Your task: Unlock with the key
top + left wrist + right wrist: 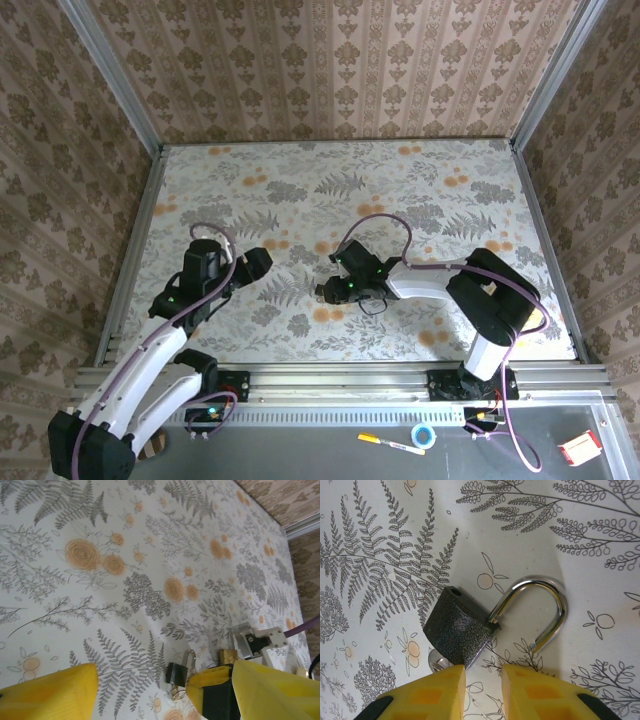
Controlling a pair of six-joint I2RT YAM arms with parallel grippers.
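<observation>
A black padlock (460,630) lies flat on the floral table, and its silver shackle (547,612) has swung out of the body with one end free. The key (436,660) sticks out of the lock's base, partly hidden behind my right gripper's left finger. My right gripper (483,680) hovers just at the lock's lower corner, jaws narrowly apart with only tablecloth between them. The left wrist view shows the padlock (179,672) with the right gripper's finger (210,687) beside it. My left gripper (160,695) is wide open and holds nothing, a short way left of the lock (255,265).
The table (420,190) is walled by patterned panels on three sides, with metal rails along its edges. On the ledge below the arm bases lie a marker (390,443), a tape roll (424,436) and a small red and white box (580,448).
</observation>
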